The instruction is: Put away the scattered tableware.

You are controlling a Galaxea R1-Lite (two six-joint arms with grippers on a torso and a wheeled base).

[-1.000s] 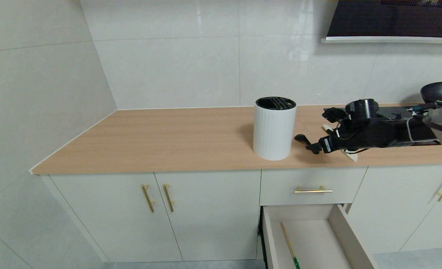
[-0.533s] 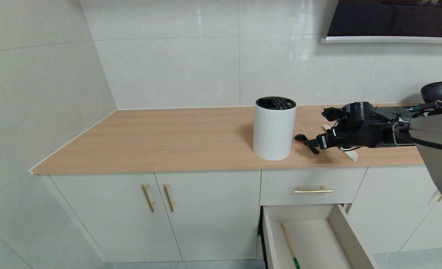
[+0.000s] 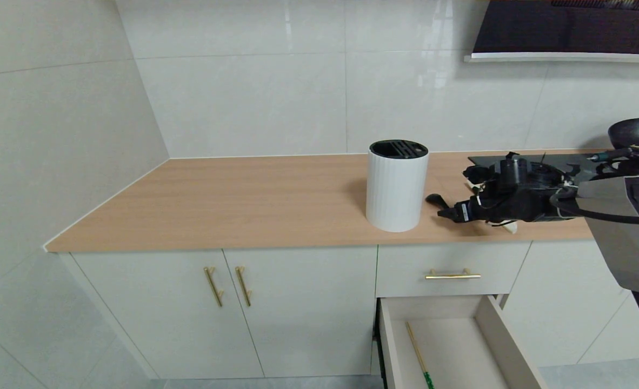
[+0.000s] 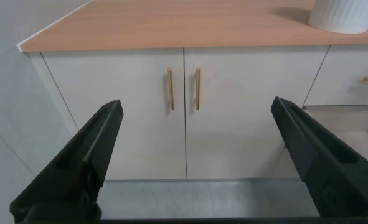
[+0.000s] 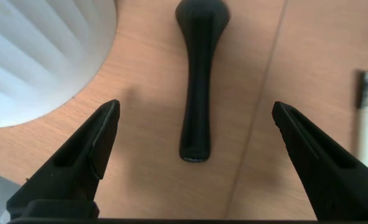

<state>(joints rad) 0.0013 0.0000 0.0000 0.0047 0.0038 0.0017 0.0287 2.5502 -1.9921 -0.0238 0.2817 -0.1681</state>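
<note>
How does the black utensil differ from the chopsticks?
The utensil is black and thick; the chopsticks are thin, wooden, green-tipped. The utensil lies on the counter beside the white holder; the chopsticks lie in the open drawer. Both lie flat, ungripped.

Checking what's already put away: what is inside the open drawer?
Green-tipped chopsticks lie along the left wall of the drawer; its near end is cut off by the picture's edge, so unseen.

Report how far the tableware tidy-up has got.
Done: chopsticks lie in the open drawer. In hand: nothing gripped yet; the right gripper hangs open over the black spoon on the counter beside the white holder. Left: that spoon and a white utensil near the counter's front edge.
</note>
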